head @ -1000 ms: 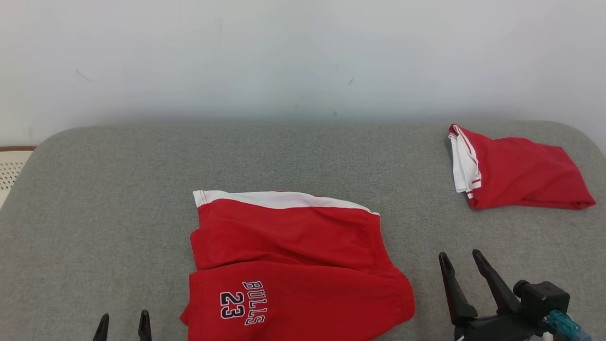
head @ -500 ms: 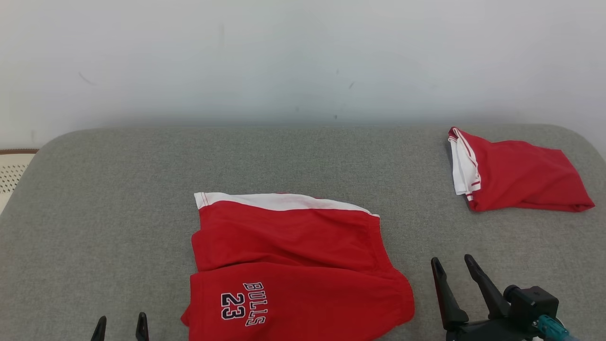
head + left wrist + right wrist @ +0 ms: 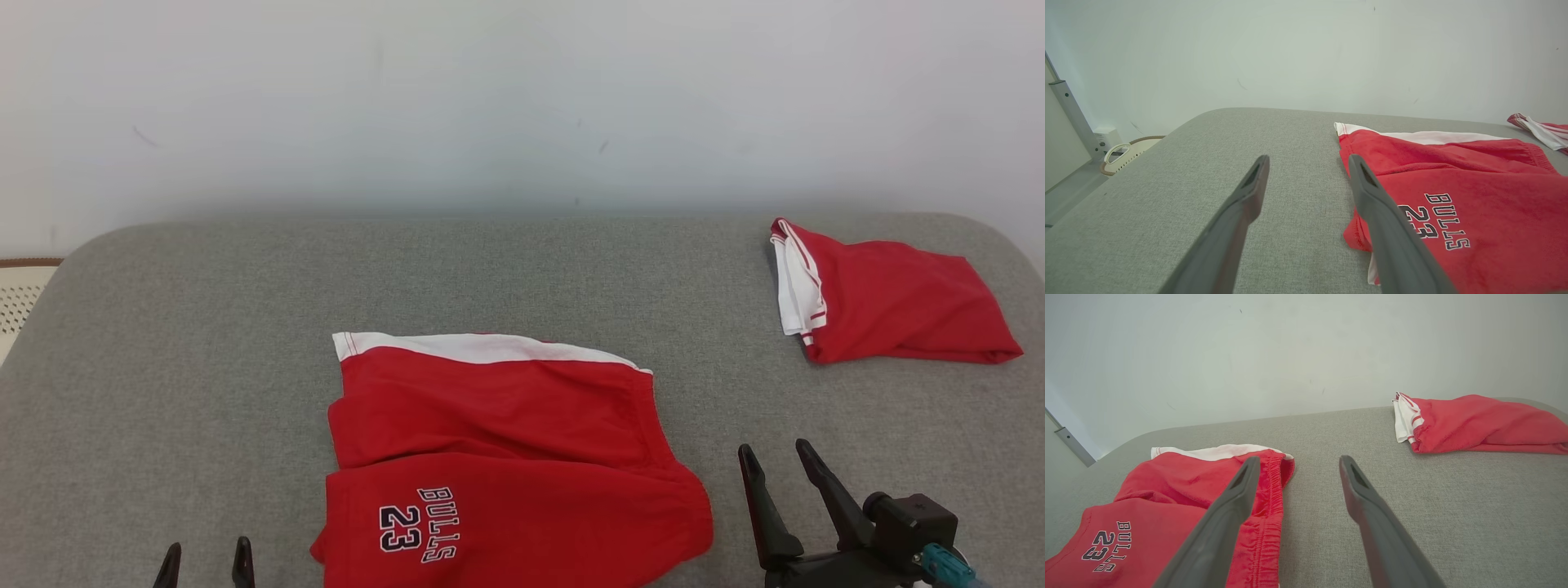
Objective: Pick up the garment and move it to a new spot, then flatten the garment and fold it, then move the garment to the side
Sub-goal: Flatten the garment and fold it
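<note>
**Head view:** The red shorts [image 3: 506, 457] lie spread at lower centre of the frame on the grey padded surface [image 3: 204, 327]. A white band runs along their top edge, and the "BULLS 23" lettering sits near the bottom, where the cloth runs out of frame. The left gripper [image 3: 206, 563] at lower left and the right gripper [image 3: 775, 453] at lower right flank them. Both have jaws spread and empty, with fingers pointing up the frame. A second red garment [image 3: 894, 302] sits folded at upper right, well apart.

**Left wrist view:** We see the shorts to the right of the fingers. The right-hand finger overlaps the red edge in the picture, but we cannot tell whether it touches.

**Right wrist view:** The shorts lie to the left, with the left-hand finger crossing their gathered edge.

We judge that the coming move turns on the shorts lying between the two arms, so each gripper must reach inward. The right gripper looks marginally nearer.
</note>
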